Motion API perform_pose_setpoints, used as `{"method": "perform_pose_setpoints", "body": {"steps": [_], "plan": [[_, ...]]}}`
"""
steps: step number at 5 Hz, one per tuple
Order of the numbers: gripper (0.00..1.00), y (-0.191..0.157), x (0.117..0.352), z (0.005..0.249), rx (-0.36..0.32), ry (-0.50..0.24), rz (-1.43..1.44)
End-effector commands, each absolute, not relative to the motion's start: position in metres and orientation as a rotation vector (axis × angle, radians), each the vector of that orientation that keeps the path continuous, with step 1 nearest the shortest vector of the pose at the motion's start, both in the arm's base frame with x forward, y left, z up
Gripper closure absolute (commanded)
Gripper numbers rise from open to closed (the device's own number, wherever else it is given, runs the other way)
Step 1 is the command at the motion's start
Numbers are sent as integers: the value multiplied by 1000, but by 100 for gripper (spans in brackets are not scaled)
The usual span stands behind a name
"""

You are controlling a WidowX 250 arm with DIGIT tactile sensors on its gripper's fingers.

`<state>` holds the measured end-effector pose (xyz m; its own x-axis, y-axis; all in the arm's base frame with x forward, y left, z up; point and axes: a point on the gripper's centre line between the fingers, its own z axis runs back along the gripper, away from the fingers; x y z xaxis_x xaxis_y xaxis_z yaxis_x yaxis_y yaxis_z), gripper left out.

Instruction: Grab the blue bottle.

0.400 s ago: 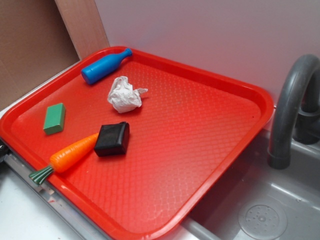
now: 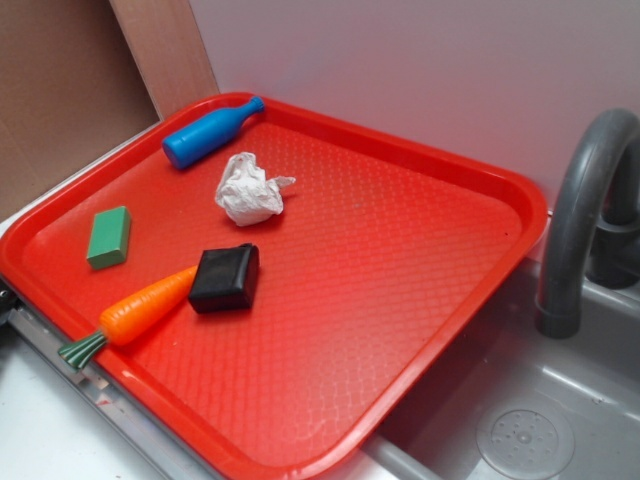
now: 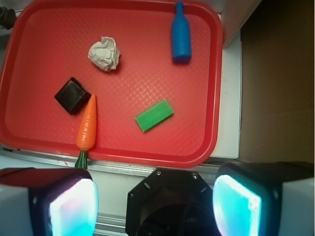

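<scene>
Red and finely textured, the plastic tray (image 2: 400, 300) sits on a pale counter beside a grey sink (image 2: 520, 430) with a curved faucet (image 2: 580, 200), a white wall behind. In the wrist view the gripper (image 3: 155, 196) hangs high over the tray's near rim, its two fingers spread wide with nothing between them. The blue bottle (image 3: 180, 34) lies on its side in the far corner, neck pointing toward the back rim and body just beside the side rim; no other object touches it. The likeliest failure, judged from this layout, is a finger landing on the raised rim instead of the tray floor, tipping the grasp or nudging the round body so it rolls away. A descent off-centre toward the narrow neck could also let it squirt out. The crumpled paper ball (image 3: 104, 53) is the nearest neighbour yet stands apart; the green block (image 3: 154, 115), carrot (image 3: 86, 124) and black box (image 3: 72, 95) lie well clear, so the approach across the tray's middle is open.
</scene>
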<state>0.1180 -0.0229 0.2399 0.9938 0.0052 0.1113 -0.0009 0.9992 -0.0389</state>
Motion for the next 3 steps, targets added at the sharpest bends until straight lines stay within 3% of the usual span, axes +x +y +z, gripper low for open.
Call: {"method": "perform_pose_setpoints", "body": {"steps": [1, 3], "plan": [[0, -24, 164, 237, -56, -174, 135], [0, 10, 220, 206, -27, -263, 114]]}}
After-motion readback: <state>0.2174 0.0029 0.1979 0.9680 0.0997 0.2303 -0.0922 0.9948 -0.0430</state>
